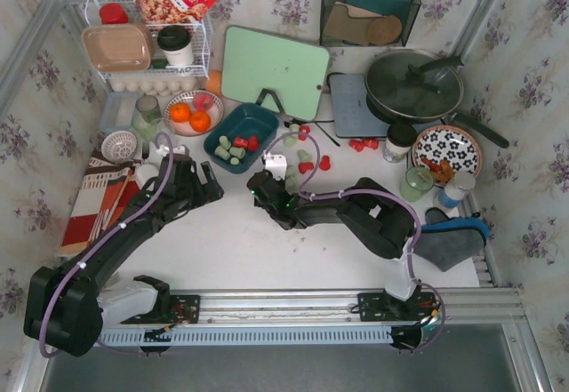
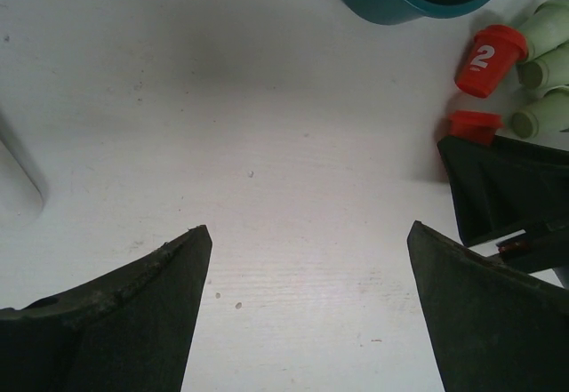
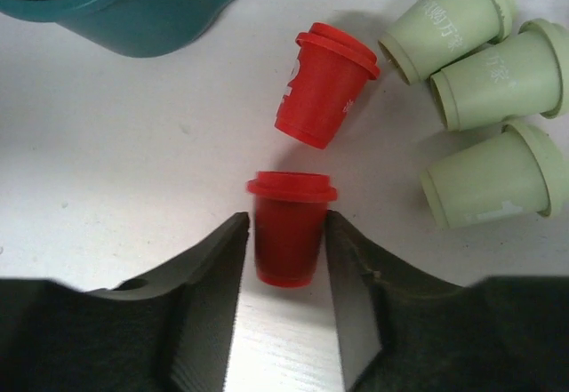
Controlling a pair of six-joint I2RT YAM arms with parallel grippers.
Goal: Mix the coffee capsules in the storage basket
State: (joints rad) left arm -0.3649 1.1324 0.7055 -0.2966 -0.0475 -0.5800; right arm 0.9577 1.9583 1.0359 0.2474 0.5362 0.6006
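A smooth white table [image 1: 222, 241] closed in by floral-papered walls [image 1: 533, 90] carries everything. The storage basket [image 1: 253, 121], a glossy teal plastic bin with rounded corners, sits at 12 o'clock from the left gripper [image 1: 211, 189] and at 11 o'clock from the right gripper [image 1: 260, 184]. Inside it lie coffee capsules [image 1: 233, 148]: two red, plus a cluster of pale green ones too small to count surely.

The right wrist view shows five capsules on the table, all small tapered plastic cups with flanged rims. Two are red. Three are pale green with white print, lying on their sides at 1 to 3 o'clock. One more green rim shows inside the basket at 11 o'clock.

The right gripper's matte black fingers [image 3: 209, 272] are narrowed around one red capsule [image 3: 286, 241], a pad against each side of its body and its rim toward 12 o'clock. The second red one lies just beyond it, tilted.

The left gripper's jaws stand wide apart over bare table with nothing between them. From there, the basket's corner is at 1 o'clock.
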